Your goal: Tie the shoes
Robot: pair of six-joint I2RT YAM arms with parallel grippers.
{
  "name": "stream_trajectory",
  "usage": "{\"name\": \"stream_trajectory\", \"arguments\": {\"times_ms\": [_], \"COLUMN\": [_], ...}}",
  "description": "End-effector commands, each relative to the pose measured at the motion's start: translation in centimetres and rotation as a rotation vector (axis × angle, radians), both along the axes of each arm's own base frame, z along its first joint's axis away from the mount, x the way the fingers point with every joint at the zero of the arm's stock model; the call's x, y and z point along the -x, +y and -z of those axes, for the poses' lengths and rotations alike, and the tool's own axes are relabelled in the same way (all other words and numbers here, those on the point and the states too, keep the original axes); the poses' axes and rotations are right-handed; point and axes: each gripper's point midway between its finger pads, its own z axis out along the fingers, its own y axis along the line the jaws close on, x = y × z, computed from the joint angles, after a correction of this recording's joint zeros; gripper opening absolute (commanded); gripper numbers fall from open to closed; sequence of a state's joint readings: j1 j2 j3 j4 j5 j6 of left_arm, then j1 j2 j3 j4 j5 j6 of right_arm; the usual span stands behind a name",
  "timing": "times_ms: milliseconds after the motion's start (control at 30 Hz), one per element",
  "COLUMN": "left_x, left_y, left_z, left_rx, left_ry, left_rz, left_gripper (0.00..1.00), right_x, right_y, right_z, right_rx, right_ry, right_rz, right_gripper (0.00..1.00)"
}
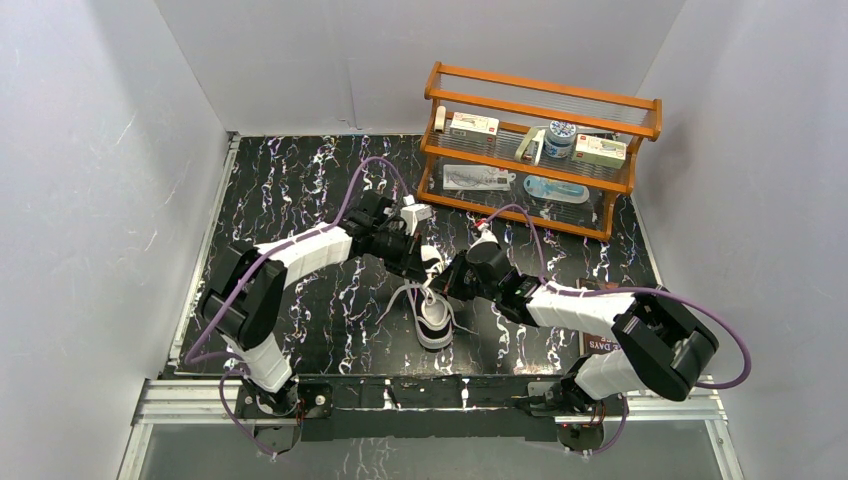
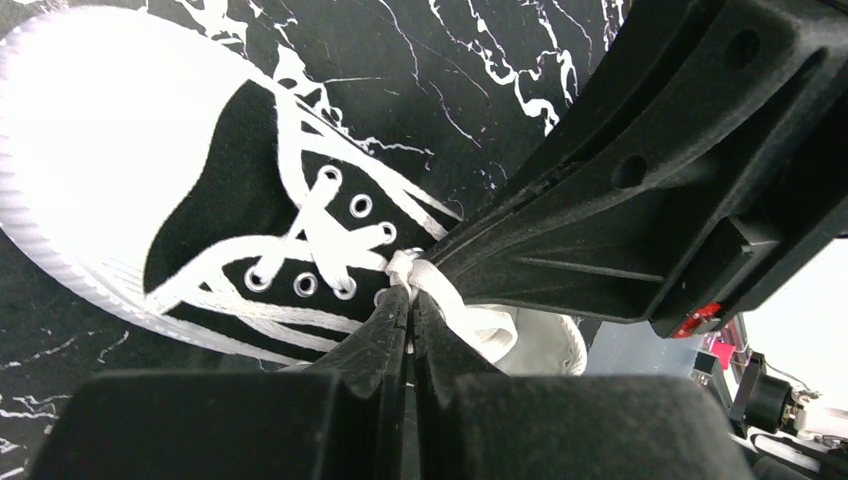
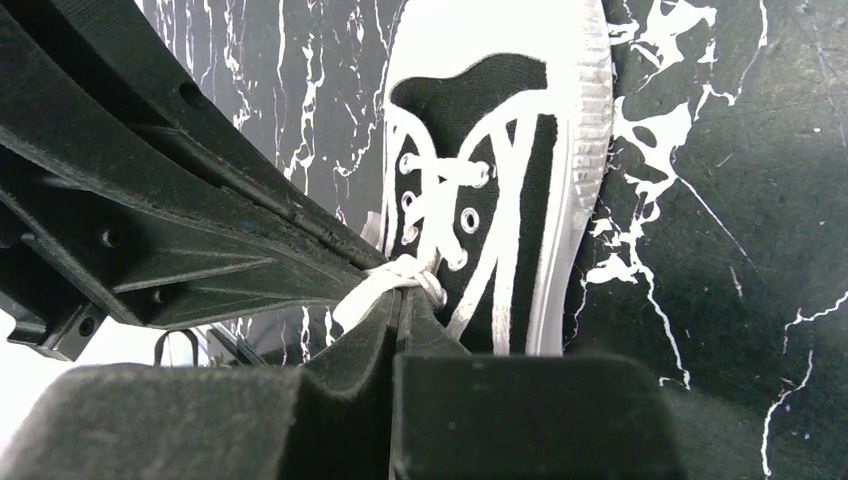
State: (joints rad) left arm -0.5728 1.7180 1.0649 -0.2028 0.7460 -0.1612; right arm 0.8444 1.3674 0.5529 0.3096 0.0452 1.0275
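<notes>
– Black sneaker point(image 1: 434, 325): position?
– Mid-table point(image 1: 300, 180), toe away from the arm bases. Left gripper point(image 2: 410, 300) and right gripper point(image 3: 405, 300) meet over its tongue, each clamped on the laces point(image 2: 300, 225) at the knot. Rack point(image 1: 540, 150) stands well behind, clear of both arms.

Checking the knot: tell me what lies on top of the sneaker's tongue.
On the sneaker, crossed white laces meet in a bunch pinched by the left gripper and right gripper. Their fingers cover the tongue's upper end and the bunch's shape.
</notes>
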Motion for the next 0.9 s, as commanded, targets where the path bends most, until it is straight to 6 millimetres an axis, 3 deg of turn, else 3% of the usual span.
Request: {"name": "stream_trajectory", "arguments": {"times_ms": [0, 167, 300, 433, 567, 733, 867], "left_x": [-0.4, -0.2, -0.6, -1.2, -1.6, -1.6, -1.8], "left_y": [-0.1, 0.3, 0.7, 0.9, 1.0, 0.7, 0.8], "left_z": [-2.8, -2.7, -2.7, -3.1, -3.3, -3.5, -3.3], "left_rx": [0.084, 0.080, 0.084, 0.119, 0.144, 0.172, 0.168], "left_ry": [-0.063, -0.051, -0.049, -0.055, -0.061, -0.048, -0.048], "left_rz": [-0.037, -0.050, -0.085, -0.130, -0.150, -0.167, -0.192], "left_gripper": [0.00, 0.00, 0.00, 0.00, 0.00, 0.00, 0.00], "right_x": [-0.1, 0.4, 0.8, 0.1, -0.9, -1.8, -2.7], "right_y": [0.2, -0.3, -1.1, -3.2, -3.9, -1.4, 0.6], "right_z": [-1.8, -1.9, -2.3, -3.1, -4.7, -6.7, -7.4], "right_rx": [0.014, 0.064, 0.146, 0.201, 0.125, -0.030, -0.145], "right_ry": [-0.073, -0.106, -0.148, -0.205, -0.253, -0.282, -0.300], "right_rz": [-0.059, -0.117, -0.211, -0.329, -0.482, -0.664, -0.690], "right_gripper": [0.06, 0.10, 0.25, 0.33, 0.42, 0.47, 0.48]}}
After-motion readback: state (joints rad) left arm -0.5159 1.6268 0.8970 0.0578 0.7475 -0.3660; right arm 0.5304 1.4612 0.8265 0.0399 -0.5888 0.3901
